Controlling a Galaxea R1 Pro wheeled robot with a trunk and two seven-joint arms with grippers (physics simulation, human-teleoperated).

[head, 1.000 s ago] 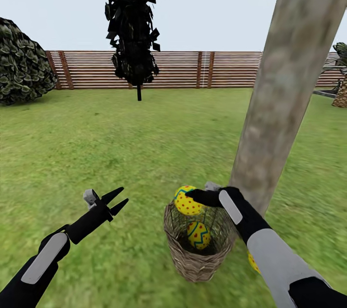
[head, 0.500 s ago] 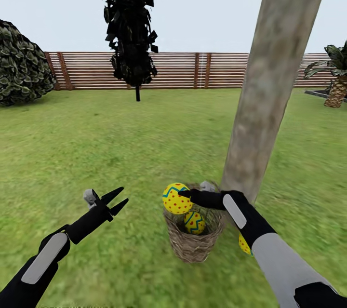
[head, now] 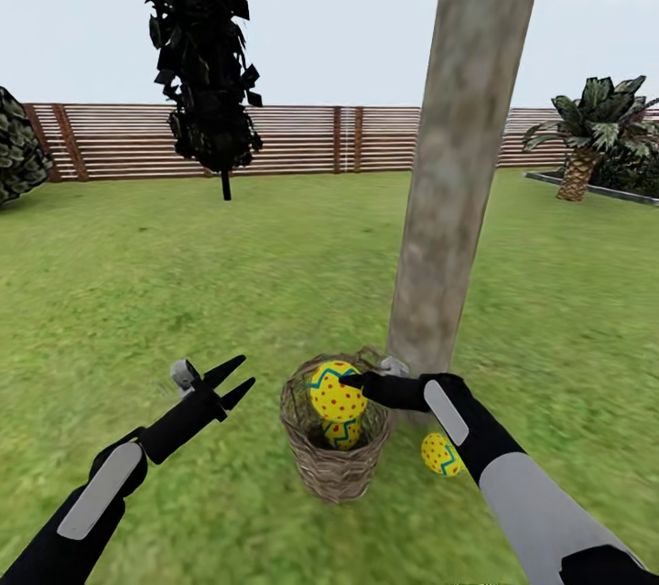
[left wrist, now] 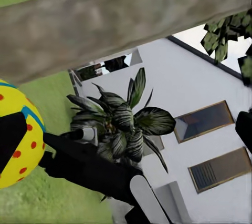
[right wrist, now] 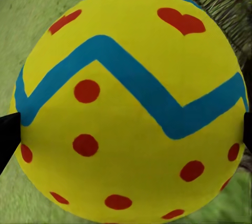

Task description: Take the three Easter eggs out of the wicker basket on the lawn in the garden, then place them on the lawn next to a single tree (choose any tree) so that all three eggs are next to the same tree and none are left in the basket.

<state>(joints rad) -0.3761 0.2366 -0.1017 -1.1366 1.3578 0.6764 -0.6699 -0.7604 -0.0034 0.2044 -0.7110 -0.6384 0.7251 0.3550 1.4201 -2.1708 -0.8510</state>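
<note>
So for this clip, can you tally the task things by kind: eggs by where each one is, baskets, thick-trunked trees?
Eggs held in the right end effector above the basket: 1
Eggs inside the wicker basket: 1
Eggs on the lawn by the trunk: 1
Wicker baskets: 1
Thick-trunked trees: 1
Total: 5

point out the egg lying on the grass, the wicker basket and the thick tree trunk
egg on the grass (head: pixel 440 454), head view, middle of its shell
wicker basket (head: pixel 331 473), head view, front woven wall
tree trunk (head: pixel 460 164), head view, mid-height of the bark
</note>
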